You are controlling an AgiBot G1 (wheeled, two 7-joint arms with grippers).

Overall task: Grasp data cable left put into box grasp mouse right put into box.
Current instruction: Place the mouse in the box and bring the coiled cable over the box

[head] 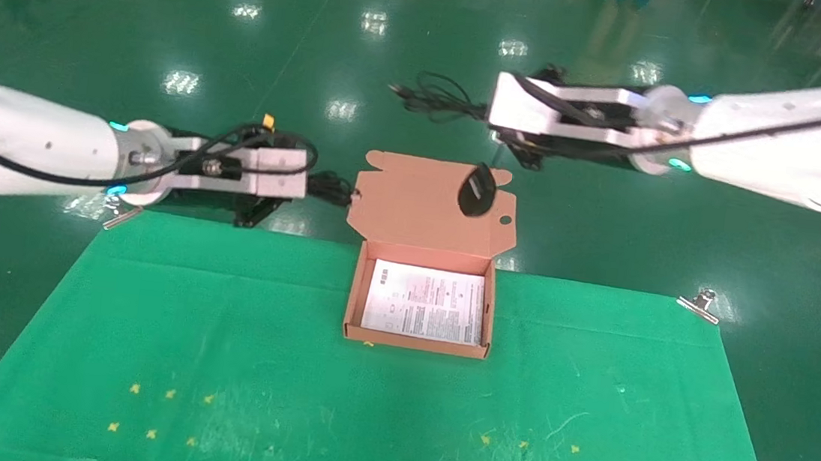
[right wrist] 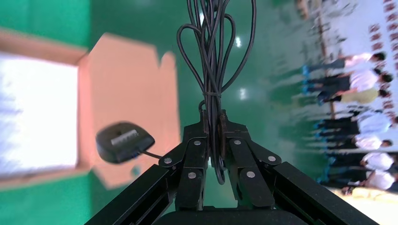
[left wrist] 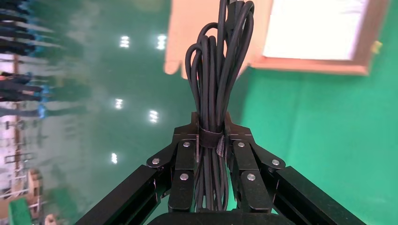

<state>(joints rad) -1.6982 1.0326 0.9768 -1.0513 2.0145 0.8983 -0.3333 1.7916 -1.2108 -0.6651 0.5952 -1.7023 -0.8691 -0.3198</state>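
Green cloth-covered counter (head: 217, 362), matte and a little scratched, with small yellow marks and a metal clip (head: 701, 304) at the far right corner. On it, near the far edge, the box (head: 350, 307): shallow, rectangular, orange-brown cardboard, open, its tabbed flap lid (head: 412, 208) leaning back, a white printed sheet (head: 425, 301) flat inside. Left claw (left wrist: 210, 154) raised beside the lid's left side, clamped on the data cable (left wrist: 213, 84), a thick, smooth, rubbery black bundle of long loops tied by a strap. Right claw (right wrist: 215, 154) high beyond the lid's far right, clamped not on the body but on the thin coiled cord (right wrist: 211, 61); the mouse (right wrist: 125, 141), small, black, oval, hanging below on that cord, in front of the lid. By judgement, both grasps done and both things carried; placing into the box not yet done. Next: bringing the right claw over the open tray, lowering, releasing the mouse on the sheet, slowly, because of possible swinging; the left claw staying off to the side, still holding the bundle.
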